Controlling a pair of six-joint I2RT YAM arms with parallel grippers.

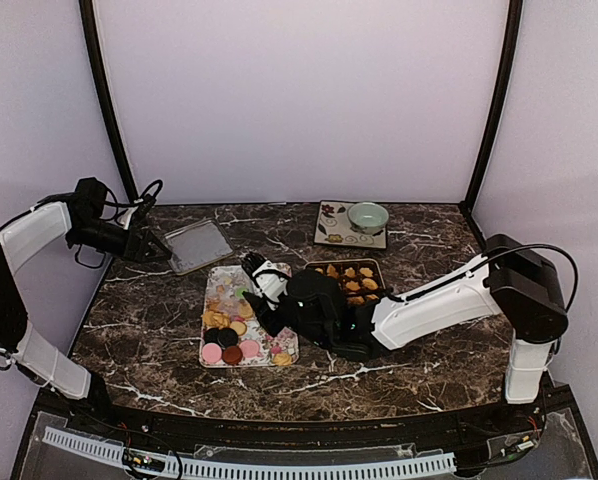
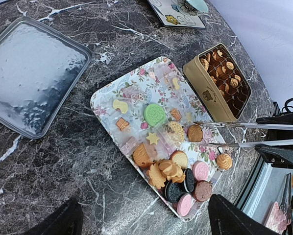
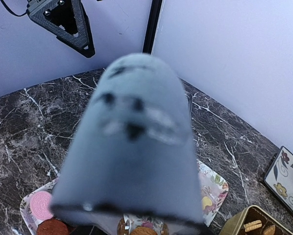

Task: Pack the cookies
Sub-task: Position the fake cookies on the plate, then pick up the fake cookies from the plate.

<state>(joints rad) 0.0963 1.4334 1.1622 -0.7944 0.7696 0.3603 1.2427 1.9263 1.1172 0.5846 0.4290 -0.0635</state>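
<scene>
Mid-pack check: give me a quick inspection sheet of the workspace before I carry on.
Surface: dark marble table with white veins.
Job's things: cookies on the flowery tray; more in the gold tin.
Clutter: clear plastic lid; bowl on a mat; metal tongs reaching over the tray.
End effectors: left end effector open and empty; right end effector above the tray, state unclear because a blur blocks its camera.
Cables: black cable looping at the left wrist.
Surroundings: pale walls, black posts.
</scene>
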